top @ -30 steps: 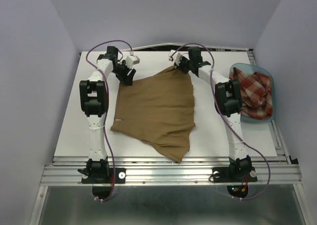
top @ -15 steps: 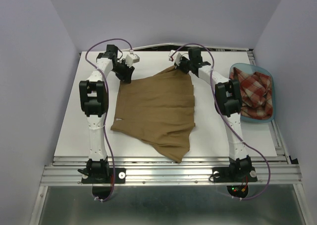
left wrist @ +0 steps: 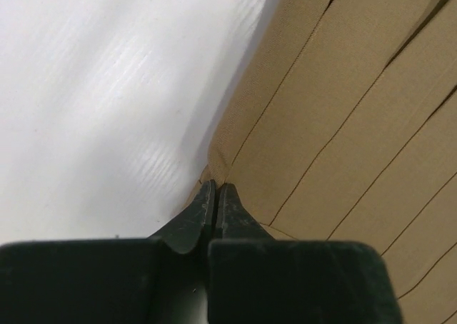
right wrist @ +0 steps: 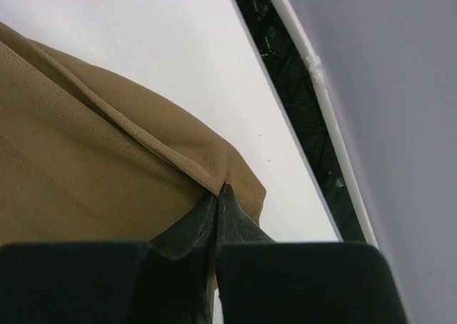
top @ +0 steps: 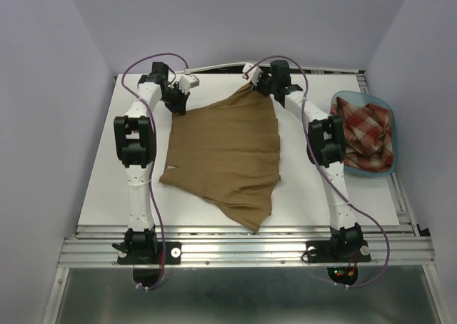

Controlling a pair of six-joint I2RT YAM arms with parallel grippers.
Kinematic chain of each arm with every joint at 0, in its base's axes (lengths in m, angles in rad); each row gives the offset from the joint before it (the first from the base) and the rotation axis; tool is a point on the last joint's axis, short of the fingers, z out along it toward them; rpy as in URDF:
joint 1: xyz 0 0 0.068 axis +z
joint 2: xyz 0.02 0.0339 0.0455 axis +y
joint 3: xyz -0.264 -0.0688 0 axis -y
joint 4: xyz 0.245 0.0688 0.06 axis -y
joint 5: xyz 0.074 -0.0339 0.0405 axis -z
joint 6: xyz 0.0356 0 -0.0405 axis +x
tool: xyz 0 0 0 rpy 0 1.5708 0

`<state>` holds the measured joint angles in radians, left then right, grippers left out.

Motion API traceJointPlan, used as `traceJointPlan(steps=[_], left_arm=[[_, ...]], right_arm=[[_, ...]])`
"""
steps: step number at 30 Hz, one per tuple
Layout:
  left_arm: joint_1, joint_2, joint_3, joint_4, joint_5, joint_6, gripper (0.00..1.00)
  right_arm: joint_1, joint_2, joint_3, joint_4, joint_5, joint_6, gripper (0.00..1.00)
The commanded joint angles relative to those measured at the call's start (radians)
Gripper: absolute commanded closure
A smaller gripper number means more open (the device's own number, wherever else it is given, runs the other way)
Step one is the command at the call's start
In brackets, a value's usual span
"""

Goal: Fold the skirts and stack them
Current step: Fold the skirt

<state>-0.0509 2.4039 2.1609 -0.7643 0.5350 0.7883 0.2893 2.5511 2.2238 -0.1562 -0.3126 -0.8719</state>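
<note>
The tan-brown skirt [top: 225, 156] lies spread out in the middle of the white table [top: 93, 188], and it is not folded yet. The left end effector [left wrist: 216, 190] is pinched tight on the skirt's far corner at about 11 o'clock, with a bit of cloth between its tips. The right end effector [right wrist: 217, 193] is pinched tight on the other far corner at about 1 o'clock, and that corner looks lifted a little. The checked skirt [top: 364, 135] sits bunched up in the blue tub [top: 391, 168] at about 3 o'clock, and nothing touches it. So I think the job is only starting. The first fold is not made. The checked skirt has to come out and be folded too, and then both go in one pile.
</note>
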Motion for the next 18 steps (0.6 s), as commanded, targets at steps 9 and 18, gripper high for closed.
traceJointPlan(steps=[9, 18], left_arm=[[0.042, -0.228, -0.121, 0.330, -0.038, -0.173, 1.00], [0.072, -0.457, -0.337, 0.341, -0.020, -0.049, 1.00]], right_arm=[[-0.007, -0.056, 0.148, 0.221, 0.076, 0.067, 0.99], [0.014, -0.403, -0.222, 0.003, 0.029, 0.085, 0.99]])
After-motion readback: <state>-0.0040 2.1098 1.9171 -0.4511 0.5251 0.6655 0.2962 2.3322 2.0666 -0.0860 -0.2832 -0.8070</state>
